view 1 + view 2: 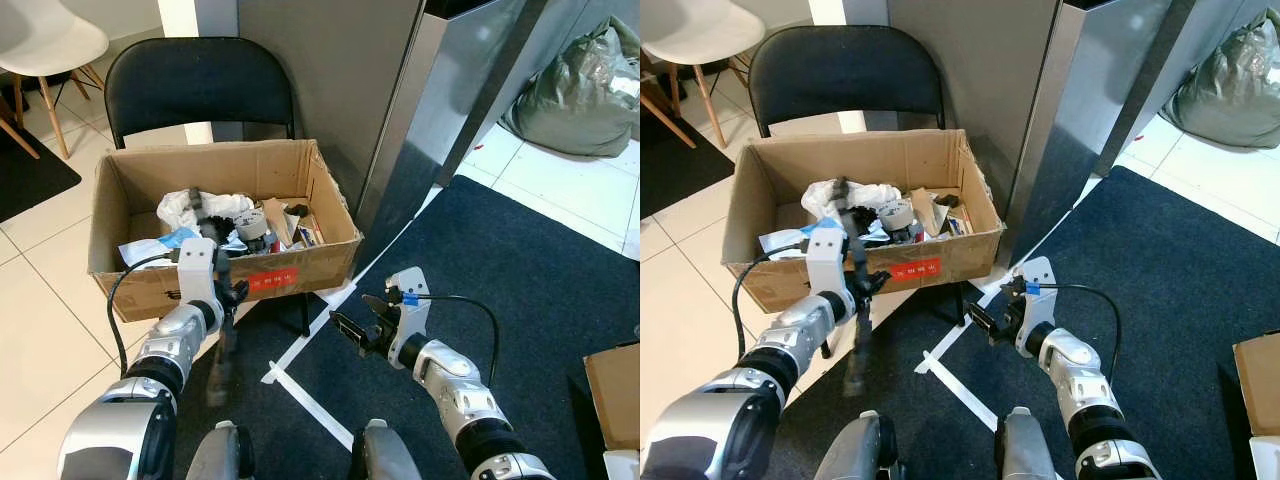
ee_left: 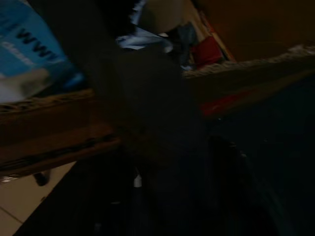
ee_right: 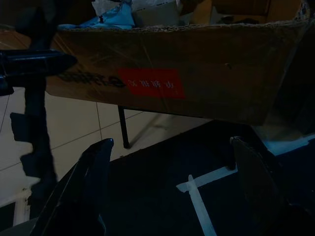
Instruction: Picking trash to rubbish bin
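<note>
An open cardboard box (image 1: 320,255) full of mixed trash sits on a black folding chair (image 1: 200,85); white crumpled paper (image 1: 185,207) and a blue wrapper (image 1: 160,245) lie inside. My left gripper (image 1: 228,292) is at the box's front wall, shut on a long black piece of trash (image 1: 220,350) that stands upright, reaching above the rim and hanging toward the floor. My right gripper (image 1: 362,318) hovers low over the dark carpet, to the right of the box front, open with nothing between its fingers (image 3: 83,187). The right wrist view faces the box's red label (image 3: 150,82).
A white chair (image 1: 50,40) stands at the far left. A grey metal cabinet (image 1: 450,90) rises right of the box, with a grey-green bag (image 1: 580,90) beyond it. White tape lines (image 1: 300,395) cross the dark blue carpet (image 1: 520,260). Another cardboard piece (image 1: 615,395) lies at the right edge.
</note>
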Motion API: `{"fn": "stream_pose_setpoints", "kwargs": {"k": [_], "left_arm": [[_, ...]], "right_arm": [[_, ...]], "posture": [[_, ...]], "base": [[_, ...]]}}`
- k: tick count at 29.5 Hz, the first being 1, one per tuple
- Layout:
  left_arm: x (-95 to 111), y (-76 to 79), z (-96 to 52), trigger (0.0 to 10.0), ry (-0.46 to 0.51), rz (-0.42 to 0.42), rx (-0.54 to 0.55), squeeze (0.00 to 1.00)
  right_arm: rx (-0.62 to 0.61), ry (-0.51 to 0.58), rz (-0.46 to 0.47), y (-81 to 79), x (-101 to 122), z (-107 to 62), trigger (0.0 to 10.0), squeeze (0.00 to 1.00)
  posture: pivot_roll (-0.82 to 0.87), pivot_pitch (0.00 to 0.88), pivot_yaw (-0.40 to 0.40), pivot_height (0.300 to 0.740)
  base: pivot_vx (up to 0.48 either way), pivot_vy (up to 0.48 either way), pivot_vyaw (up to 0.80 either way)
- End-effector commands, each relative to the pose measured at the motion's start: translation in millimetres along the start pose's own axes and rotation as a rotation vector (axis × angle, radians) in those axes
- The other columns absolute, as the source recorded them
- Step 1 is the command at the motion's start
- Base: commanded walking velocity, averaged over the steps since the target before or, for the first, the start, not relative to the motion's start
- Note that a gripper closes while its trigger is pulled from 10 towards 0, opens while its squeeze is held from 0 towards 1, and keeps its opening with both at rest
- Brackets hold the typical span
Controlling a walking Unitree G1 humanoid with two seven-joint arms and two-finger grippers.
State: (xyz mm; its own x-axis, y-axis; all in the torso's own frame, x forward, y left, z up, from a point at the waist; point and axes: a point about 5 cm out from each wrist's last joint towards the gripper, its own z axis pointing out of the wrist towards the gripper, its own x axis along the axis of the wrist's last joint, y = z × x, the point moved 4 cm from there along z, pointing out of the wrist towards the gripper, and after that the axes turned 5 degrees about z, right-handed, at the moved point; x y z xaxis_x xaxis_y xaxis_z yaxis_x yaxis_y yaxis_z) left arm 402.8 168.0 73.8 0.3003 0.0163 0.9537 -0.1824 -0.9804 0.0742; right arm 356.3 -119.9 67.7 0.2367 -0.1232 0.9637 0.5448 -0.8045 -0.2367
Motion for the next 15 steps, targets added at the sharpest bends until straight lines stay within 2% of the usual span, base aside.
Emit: {"fn": "stream_pose_setpoints", "kwargs": {"k": [1, 15], "left_arm": [[-2, -4.9, -1.0, 0.0, -0.011, -0.004, 0.025, 0.00], [16, -17.6, -2.2, 0.0, 0.072, 0.019, 0.095, 0.00]], "right_arm": [[-0.006, -0.008, -0.003, 2.2, -1, -2.2, 10.0, 0.00], [-0.009, 0.003, -0.002, 2.6, 2, -1.2, 10.0, 0.00]], "posture": [[-0.02, 0.188, -0.047, 0.630], [-0.01, 0.180, -0.045, 0.630]], "base": [[0.000, 0.000, 0.00], [0.000, 0.000, 0.00]]}}
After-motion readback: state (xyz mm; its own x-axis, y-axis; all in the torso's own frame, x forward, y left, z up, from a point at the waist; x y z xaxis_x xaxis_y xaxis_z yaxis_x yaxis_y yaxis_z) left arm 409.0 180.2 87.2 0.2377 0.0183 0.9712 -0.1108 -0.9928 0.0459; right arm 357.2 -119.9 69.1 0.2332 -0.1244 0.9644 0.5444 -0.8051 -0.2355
